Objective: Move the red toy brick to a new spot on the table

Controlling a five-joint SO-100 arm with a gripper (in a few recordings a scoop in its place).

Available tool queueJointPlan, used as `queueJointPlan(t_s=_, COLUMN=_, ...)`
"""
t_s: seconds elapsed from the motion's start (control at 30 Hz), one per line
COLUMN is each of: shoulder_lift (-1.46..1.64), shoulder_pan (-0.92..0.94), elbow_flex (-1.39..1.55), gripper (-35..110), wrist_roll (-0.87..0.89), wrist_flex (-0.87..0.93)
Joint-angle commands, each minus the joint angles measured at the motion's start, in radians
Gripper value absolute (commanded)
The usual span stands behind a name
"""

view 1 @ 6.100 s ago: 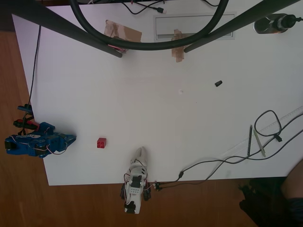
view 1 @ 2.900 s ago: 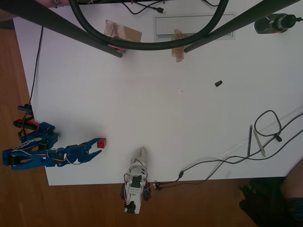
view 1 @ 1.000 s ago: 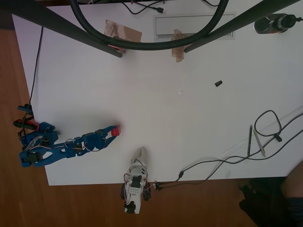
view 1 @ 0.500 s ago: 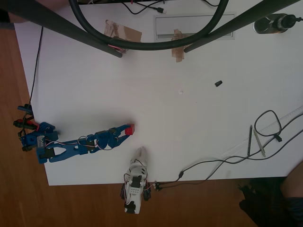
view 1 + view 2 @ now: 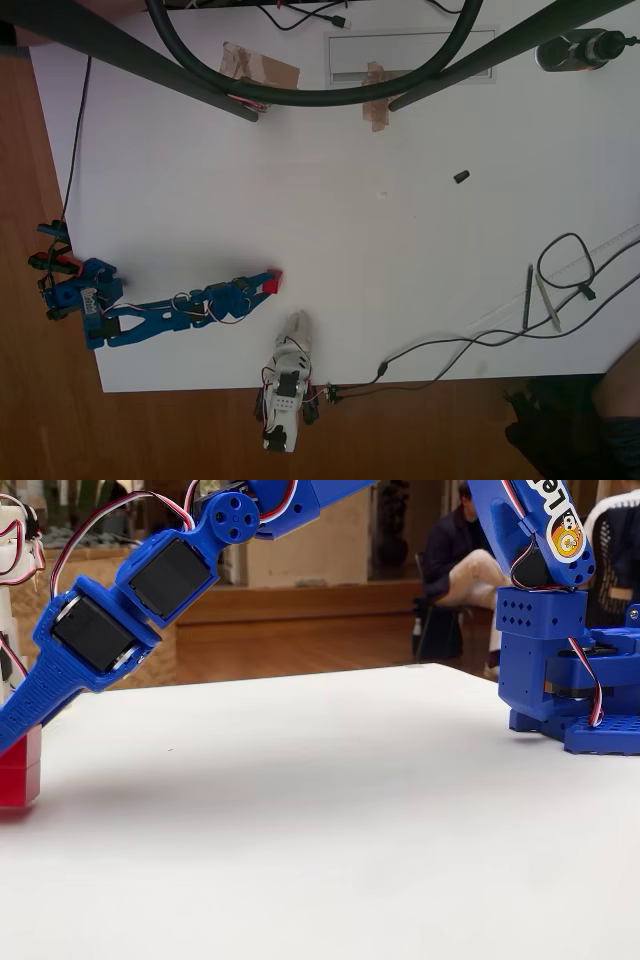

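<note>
The red toy brick (image 5: 269, 283) sits pinched at the tip of the blue arm's gripper (image 5: 260, 285), out over the lower middle of the table (image 5: 400, 250) in the overhead view; the jaws look clenched on it. In the fixed view the brick (image 5: 18, 768) appears at the left edge with its base on or just above the white surface, though contact cannot be told for sure. It is likely light, rigid plastic with smooth, somewhat slippery sides, so a firm squeeze across two opposite flat faces should serve best, clear of the studs. The overhead view gives the brick's place on the tabletop, near the white arm (image 5: 286, 375) at the lower edge; the fixed view gives its height and the steep downward slant of the blue finger (image 5: 30, 705) onto it
</note>
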Motion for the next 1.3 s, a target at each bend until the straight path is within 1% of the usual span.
queueJointPlan(t_s=0.0, shoulder_lift=0.135, shoulder_pan=-0.014, elbow_flex=-0.009, gripper=0, wrist_roll=0.046, wrist_flex=0.003)
queueJointPlan(t_s=0.07, shoulder_lift=0.132, shoulder_pan=-0.014, elbow_flex=-0.011, gripper=1, wrist_roll=0.055, wrist_flex=0.008)
queueJointPlan(t_s=0.23, shoulder_lift=0.152, shoulder_pan=-0.008, elbow_flex=0.017, gripper=14, wrist_roll=0.066, wrist_flex=0.012)
queueJointPlan(t_s=0.43, shoulder_lift=0.216, shoulder_pan=0.011, elbow_flex=0.046, gripper=24, wrist_roll=0.081, wrist_flex=0.041)
queueJointPlan(t_s=0.53, shoulder_lift=0.305, shoulder_pan=0.02, elbow_flex=0.072, gripper=26, wrist_roll=0.086, wrist_flex=0.066)
queueJointPlan(t_s=0.67, shoulder_lift=0.509, shoulder_pan=0.052, elbow_flex=0.161, gripper=24, wrist_roll=0.08, wrist_flex=0.166)
queueJointPlan(t_s=0.73, shoulder_lift=0.689, shoulder_pan=0.086, elbow_flex=0.327, gripper=19, wrist_roll=0.048, wrist_flex=0.21)
queueJointPlan(t_s=0.87, shoulder_lift=1.132, shoulder_pan=0.15, elbow_flex=0.885, gripper=7, wrist_roll=-0.121, wrist_flex=0.218)
queueJointPlan(t_s=0.97, shoulder_lift=1.445, shoulder_pan=0.179, elbow_flex=1.236, gripper=0, wrist_roll=-0.236, wrist_flex=0.311)
queueJointPlan(t_s=1.03, shoulder_lift=1.608, shoulder_pan=0.19, elbow_flex=1.39, gripper=0, wrist_roll=-0.284, wrist_flex=0.399)
queueJointPlan(t_s=1.13, shoulder_lift=1.772, shoulder_pan=0.184, elbow_flex=1.554, gripper=0, wrist_roll=-0.311, wrist_flex=0.509)
queueJointPlan(t_s=1.27, shoulder_lift=1.87, shoulder_pan=0.178, elbow_flex=1.684, gripper=0, wrist_roll=-0.33, wrist_flex=0.588)
